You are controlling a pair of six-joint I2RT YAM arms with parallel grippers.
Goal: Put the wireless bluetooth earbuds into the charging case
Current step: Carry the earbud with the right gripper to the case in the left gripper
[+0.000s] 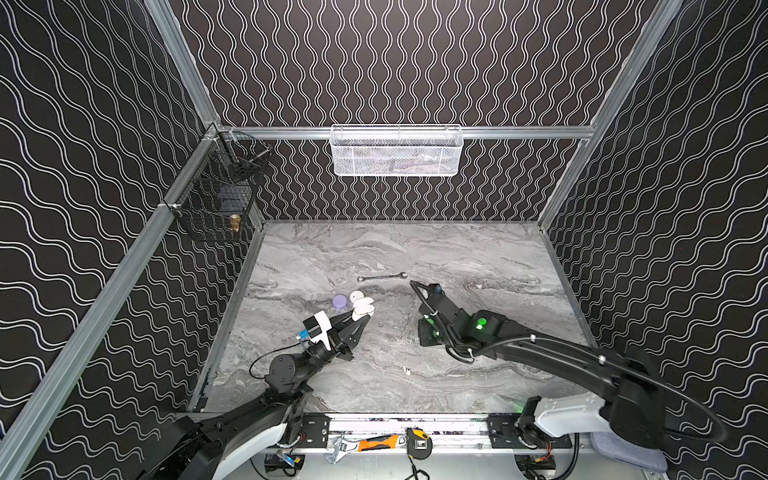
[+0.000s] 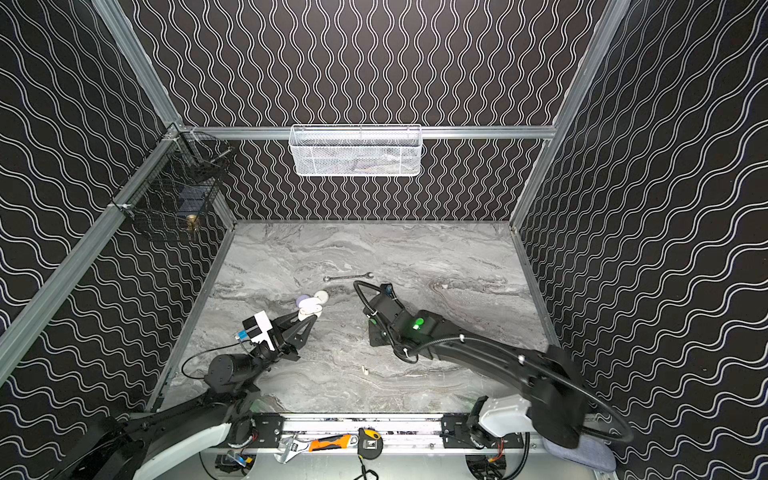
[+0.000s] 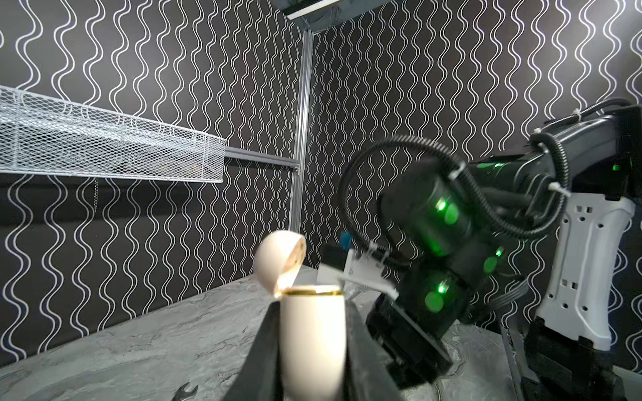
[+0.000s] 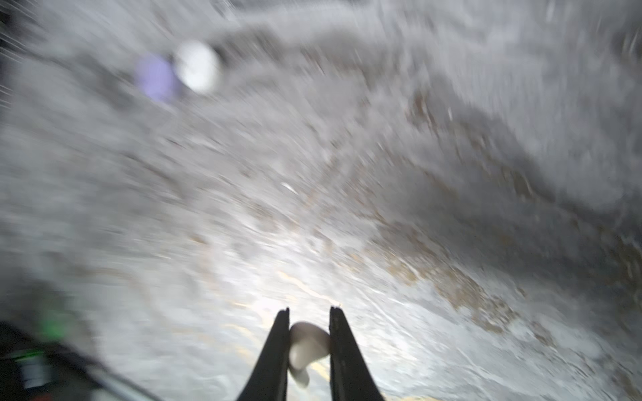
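Observation:
My left gripper (image 3: pixel 312 312) is shut on the body of a cream charging case (image 3: pixel 312 333), held upright with its lid (image 3: pixel 278 260) hinged open. In both top views this case (image 1: pixel 363 306) is above the table's left-middle. My right gripper (image 4: pixel 309 312) is shut on a cream earbud (image 4: pixel 307 343) well above the marble. In the top views its fingers are hidden under the right wrist (image 1: pixel 432 328), to the right of the case. A white stemmed earbud (image 1: pixel 406 370) lies on the table near the front. A lavender case (image 1: pixel 340 301) and a white case (image 1: pixel 356 296) lie behind the held one.
A slim steel wrench (image 1: pixel 381 277) lies behind the cases. A white mesh basket (image 1: pixel 397 151) hangs on the back wall and a black wire basket (image 1: pixel 216 199) on the left wall. Hand tools (image 1: pixel 374 444) lie on the front rail. A small white speck (image 1: pixel 479 286) is at mid-right.

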